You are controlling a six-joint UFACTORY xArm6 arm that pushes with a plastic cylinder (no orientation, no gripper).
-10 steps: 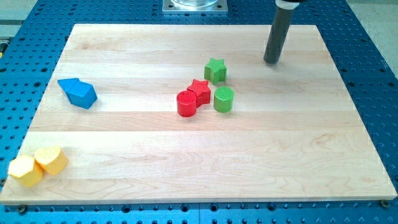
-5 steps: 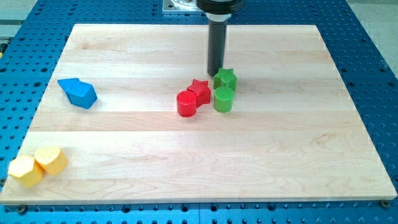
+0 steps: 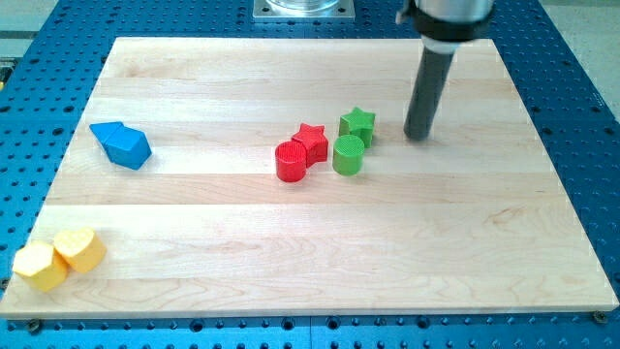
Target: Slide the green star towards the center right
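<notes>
Near the tabletop's (image 3: 542,194) centre, a red cylinder (image 3: 290,162), red star (image 3: 311,142) and green cylinder (image 3: 349,154) cluster, the green star (image 3: 356,125) touching the green cylinder's upper edge; my tip (image 3: 418,136) stands to its right, apart, no pincer fitted. Pushing from that side would likely send the star left, away from the right edge

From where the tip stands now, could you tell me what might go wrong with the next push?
My tip stands on the view's right of the green star, so pushing from here would likely send it left, away from its goal. The green cylinder sits right against the star and may get dragged along, perhaps nudging the red star.
</notes>
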